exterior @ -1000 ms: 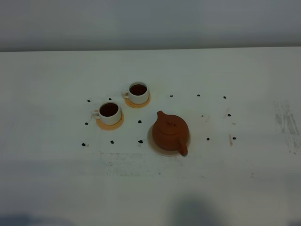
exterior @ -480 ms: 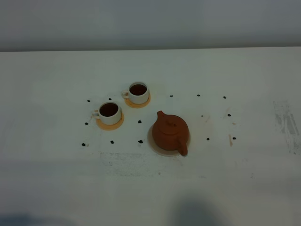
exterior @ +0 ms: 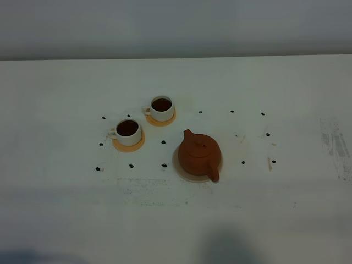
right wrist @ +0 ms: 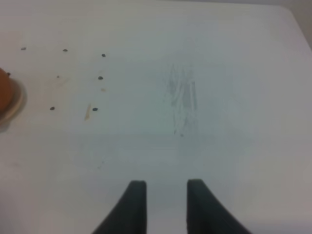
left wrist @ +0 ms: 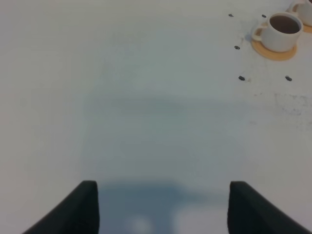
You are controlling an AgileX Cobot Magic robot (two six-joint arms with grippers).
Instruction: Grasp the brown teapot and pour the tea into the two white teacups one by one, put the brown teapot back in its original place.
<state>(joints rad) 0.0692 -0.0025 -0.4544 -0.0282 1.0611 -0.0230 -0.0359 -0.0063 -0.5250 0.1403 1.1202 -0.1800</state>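
The brown teapot (exterior: 199,155) stands upright on its pale beige coaster (exterior: 177,165) at mid-table, lid on. The two white teacups (exterior: 128,131) (exterior: 162,108) sit on orange-tan coasters (exterior: 137,146) to its left, both holding dark tea. Neither gripper shows in the high view. My left gripper (left wrist: 163,209) is open wide and empty over bare table, far from the near cup (left wrist: 282,30). My right gripper (right wrist: 166,207) is empty with a narrow gap between its fingers, and a sliver of the teapot (right wrist: 4,92) shows at that view's edge.
Small black dot marks (exterior: 164,165) ring the cups and the area right of the teapot. A grey scuff (exterior: 334,144) marks the white table at the right. A dark shadow (exterior: 225,247) lies at the front edge.
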